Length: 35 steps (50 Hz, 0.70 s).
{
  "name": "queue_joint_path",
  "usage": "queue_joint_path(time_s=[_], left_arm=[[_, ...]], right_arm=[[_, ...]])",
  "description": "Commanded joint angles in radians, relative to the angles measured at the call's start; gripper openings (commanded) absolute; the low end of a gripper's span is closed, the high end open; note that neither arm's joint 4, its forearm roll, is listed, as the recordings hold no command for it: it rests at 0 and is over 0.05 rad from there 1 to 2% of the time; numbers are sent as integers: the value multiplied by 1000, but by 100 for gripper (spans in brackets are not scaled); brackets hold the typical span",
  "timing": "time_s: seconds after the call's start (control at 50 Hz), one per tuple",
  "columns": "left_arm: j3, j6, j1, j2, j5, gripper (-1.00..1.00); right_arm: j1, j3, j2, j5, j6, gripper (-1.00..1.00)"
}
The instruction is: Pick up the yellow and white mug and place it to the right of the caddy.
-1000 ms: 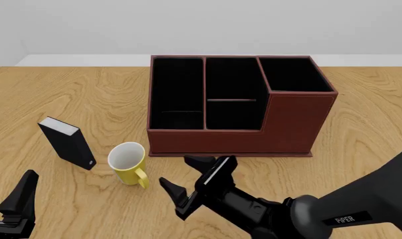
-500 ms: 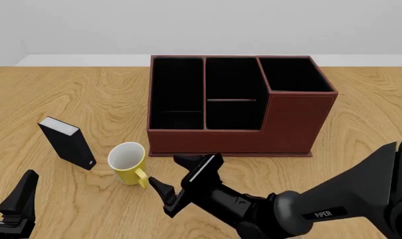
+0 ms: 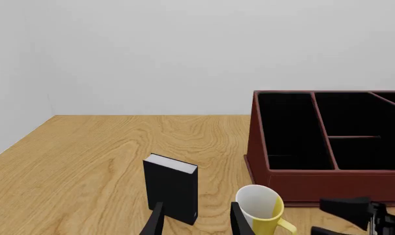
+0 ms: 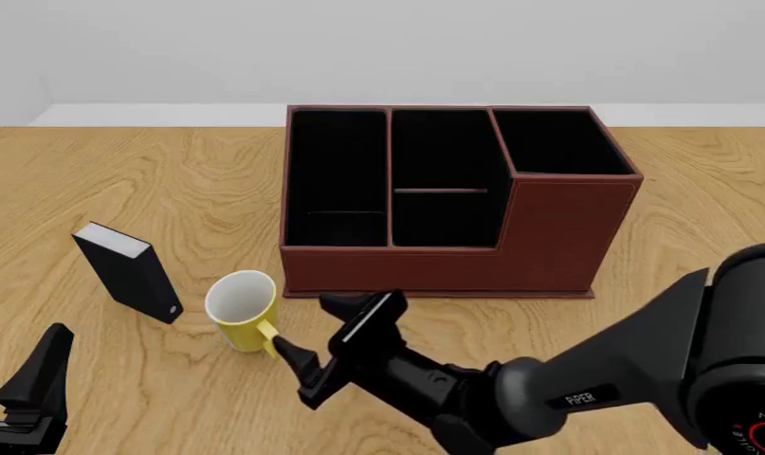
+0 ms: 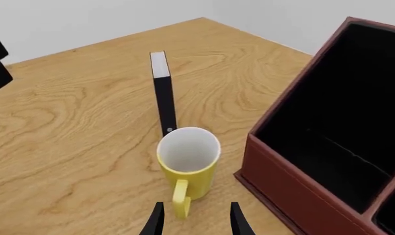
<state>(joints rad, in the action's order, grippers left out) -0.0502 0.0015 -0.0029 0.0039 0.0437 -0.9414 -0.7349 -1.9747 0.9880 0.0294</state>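
1. Since the earlier frames, the right arm (image 4: 572,389) has slid further left across the near edge of the table (image 4: 129,180), bringing the right gripper (image 4: 336,343) with spread, empty jaws up beside the mug's handle.
2. The caddy (image 4: 483,246) stands unmoved at the table's far centre; the wrist views cut off its right side.
3. The black block (image 4: 129,273) stands left of the mug, unchanged.
4. The yellow and white mug (image 4: 242,310) sits upright just left of the caddy's near corner, handle toward the camera.
5. The left gripper (image 4: 34,389) rests at the near left corner, partly cropped, fingers parted and empty.
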Motion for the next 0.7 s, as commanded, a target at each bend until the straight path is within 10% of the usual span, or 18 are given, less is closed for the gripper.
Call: queue_joint_path(time_s=[0.02,0.7], left_arm=[[0,0,0,0,0,100],[0,1,0,0,0,100]], right_arm=[[-12,-26,-24,-9,-1,100],[-14,-107,-93,-46,-2,100]])
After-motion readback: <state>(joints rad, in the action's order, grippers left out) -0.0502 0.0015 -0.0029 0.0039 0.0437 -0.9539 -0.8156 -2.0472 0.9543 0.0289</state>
